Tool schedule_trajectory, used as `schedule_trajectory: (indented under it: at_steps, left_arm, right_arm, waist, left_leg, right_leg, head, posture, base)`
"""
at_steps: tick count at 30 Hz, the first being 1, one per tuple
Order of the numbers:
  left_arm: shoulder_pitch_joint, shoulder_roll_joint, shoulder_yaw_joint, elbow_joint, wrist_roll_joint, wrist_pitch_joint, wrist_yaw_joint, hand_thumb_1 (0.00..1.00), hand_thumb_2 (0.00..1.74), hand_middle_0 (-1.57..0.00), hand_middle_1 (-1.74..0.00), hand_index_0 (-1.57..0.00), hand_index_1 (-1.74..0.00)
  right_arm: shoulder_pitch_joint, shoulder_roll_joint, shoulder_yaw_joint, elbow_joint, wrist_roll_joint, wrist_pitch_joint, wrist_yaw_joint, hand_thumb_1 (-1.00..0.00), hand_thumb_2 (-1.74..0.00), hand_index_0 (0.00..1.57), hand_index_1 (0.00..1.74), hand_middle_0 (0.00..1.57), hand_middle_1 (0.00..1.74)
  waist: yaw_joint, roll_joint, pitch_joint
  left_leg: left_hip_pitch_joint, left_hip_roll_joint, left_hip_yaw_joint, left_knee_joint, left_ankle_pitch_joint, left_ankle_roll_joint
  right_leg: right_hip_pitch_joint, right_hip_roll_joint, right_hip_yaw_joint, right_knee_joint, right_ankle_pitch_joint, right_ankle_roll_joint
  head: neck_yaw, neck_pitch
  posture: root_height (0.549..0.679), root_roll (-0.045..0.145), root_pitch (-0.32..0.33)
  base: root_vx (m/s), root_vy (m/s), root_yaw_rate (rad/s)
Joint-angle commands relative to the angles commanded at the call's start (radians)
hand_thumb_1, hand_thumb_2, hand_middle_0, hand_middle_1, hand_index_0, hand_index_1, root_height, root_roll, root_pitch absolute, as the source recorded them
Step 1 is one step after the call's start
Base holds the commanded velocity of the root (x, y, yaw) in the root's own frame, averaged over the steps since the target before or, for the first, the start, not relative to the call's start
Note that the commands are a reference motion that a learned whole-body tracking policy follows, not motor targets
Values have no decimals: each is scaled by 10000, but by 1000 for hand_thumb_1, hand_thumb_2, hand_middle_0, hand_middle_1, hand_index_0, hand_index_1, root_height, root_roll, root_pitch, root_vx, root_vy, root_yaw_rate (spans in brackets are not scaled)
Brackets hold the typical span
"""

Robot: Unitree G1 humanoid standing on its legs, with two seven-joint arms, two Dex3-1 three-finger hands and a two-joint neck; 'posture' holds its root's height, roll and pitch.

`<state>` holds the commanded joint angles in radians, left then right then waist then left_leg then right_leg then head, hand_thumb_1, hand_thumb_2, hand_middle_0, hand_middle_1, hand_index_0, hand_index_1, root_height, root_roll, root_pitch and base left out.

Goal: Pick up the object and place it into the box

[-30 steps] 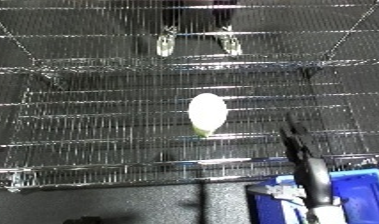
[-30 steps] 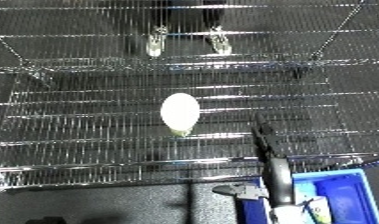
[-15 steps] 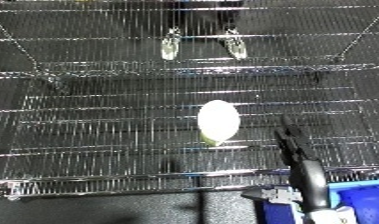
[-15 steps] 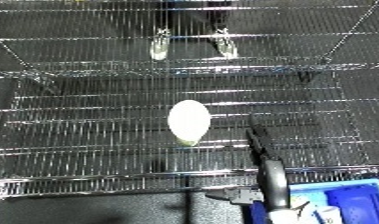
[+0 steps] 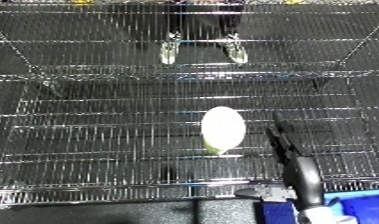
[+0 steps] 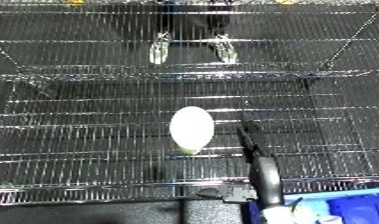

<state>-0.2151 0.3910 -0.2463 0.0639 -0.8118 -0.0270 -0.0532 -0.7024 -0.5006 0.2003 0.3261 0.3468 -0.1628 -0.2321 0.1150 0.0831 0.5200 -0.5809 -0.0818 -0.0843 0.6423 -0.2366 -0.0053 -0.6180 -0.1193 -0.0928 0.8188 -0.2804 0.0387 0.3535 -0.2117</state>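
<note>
A pale, egg-shaped object (image 5: pixel 223 129) with a yellowish lower tip lies on the wire shelf (image 5: pixel 97 150), near the middle. My right hand (image 5: pixel 283 145) comes up from the lower right with its black fingers straight. It is open and holds nothing. Its fingertips (image 6: pixel 247 134) stand just right of the object, with a narrow gap between them. A blue bin (image 5: pixel 354 212) shows at the bottom right corner, below the shelf's front edge and partly hidden by my forearm. My left hand is in no view.
The shelf's front rail (image 5: pixel 123 192) runs across the bottom of the view, above a dark floor. A raised back rail (image 5: pixel 256 70) crosses the far side. A pair of shoes (image 5: pixel 170 50) stands beyond it.
My right hand has moved left and forward, closing most of the gap to the object's right side. The whole view has shifted slightly downward; the object itself lies where it was.
</note>
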Motion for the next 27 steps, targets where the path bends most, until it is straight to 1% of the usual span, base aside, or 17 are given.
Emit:
schedule_trajectory:
  at_steps: [4,10,15,19,26,27]
  left_arm:
    - [69,39,-81,-112,-61,-55,37,1000,1740,-1570,-1740,-1570,-1740]
    - [177,114,-146,-246,-148,-122,29,1000,1740,-1570,-1740,-1570,-1740]
    - [236,184,-227,-371,-233,-193,-2,1000,1740,-1570,-1740,-1570,-1740]
    - [223,217,-339,-448,-322,-227,38,1000,1740,-1570,-1740,-1570,-1740]
    - [246,193,-481,-492,-416,-388,116,1000,1740,-1570,-1740,-1570,-1740]
    - [254,192,-496,-510,-420,-403,121,1000,1740,-1570,-1740,-1570,-1740]
  right_arm:
    - [-368,-149,53,85,-65,9,-50,0,0,0,0,0,0]
    - [-848,-387,162,284,-52,12,-116,0,0,0,0,0,0]
    - [-1262,-507,321,512,-1,-33,-160,0,0,0,0,0,0]
    - [-1677,-523,492,772,37,-79,-157,0,0,0,0,0,0]
    - [-2360,-489,773,1143,-17,-46,-139,0,0,0,0,0,0]
    - [-2448,-485,808,1200,-31,-37,-142,-50,-87,79,87,79,87]
  waist:
    - [79,97,0]
    - [214,211,0]
    - [341,312,0]
    - [443,402,0]
    - [590,533,0]
    - [614,553,0]
  left_leg:
    - [-372,-59,48,146,-26,49]
    - [-841,-136,76,397,-104,127]
    - [-1157,-215,86,603,-167,181]
    - [-1353,-273,78,727,-210,212]
    - [-1546,-349,67,863,-274,259]
    - [-1567,-360,67,877,-279,268]
  right_leg:
    - [-381,29,-21,175,-30,-25]
    - [-861,42,-43,454,-92,-52]
    - [-1161,35,-76,634,-123,-65]
    - [-1344,15,-97,731,-146,-77]
    - [-1558,-6,-90,880,-212,-121]
    - [-1582,-12,-89,899,-218,-126]
  head:
    - [314,405]
    - [620,884]
    - [868,1081]
    - [1079,1062]
    - [1140,1211]
    - [1175,1235]
  posture:
    - [631,42,178]
    - [626,39,206]
    - [623,37,222]
    - [621,37,232]
    - [618,37,242]
    - [618,37,243]
  base:
    - [1,29,1]
    - [-1,21,5]
    - [1,17,8]
    - [4,22,15]
    - [5,24,17]
    - [2,17,22]
